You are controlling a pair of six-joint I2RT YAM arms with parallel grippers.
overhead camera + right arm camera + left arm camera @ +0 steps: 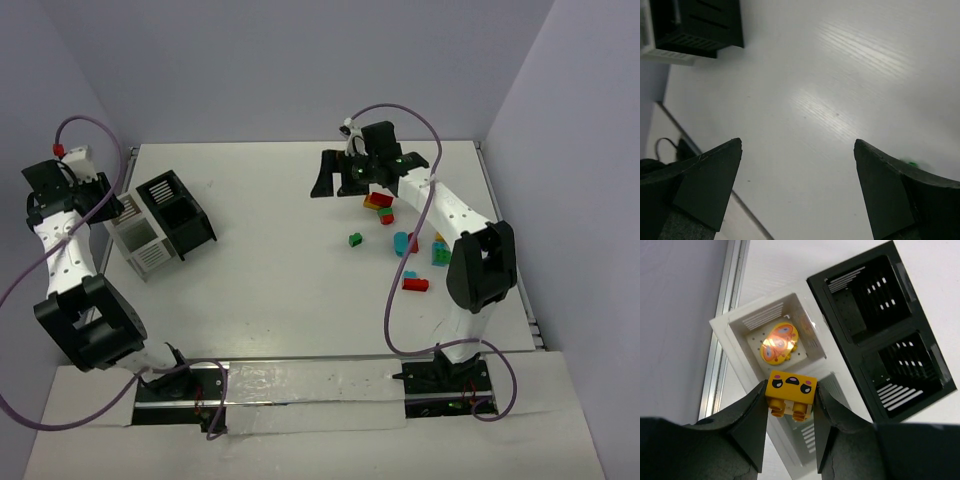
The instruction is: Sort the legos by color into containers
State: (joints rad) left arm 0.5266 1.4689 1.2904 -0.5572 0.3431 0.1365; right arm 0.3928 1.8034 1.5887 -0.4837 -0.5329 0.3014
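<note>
My left gripper [790,407] is shut on a yellow lego [791,389] with a printed face, and holds it above the white containers [735,327]. One white bin holds a yellow-orange butterfly piece [779,342]. In the top view the left gripper [110,205] hovers over the white containers [140,245], which adjoin the black containers [178,212]. My right gripper [362,172] stands open over the middle of the table with nothing between its fingers. Loose legos lie near it: a red and yellow one [378,201], green [355,239], cyan [402,243], teal [440,252] and red [415,284].
Two black bins [875,295] stand beside the white ones, and I see nothing inside them. A metal rail [722,340] marks the table's left edge. The right wrist view shows bare table under the right gripper [797,150], with the black containers [700,25] far off.
</note>
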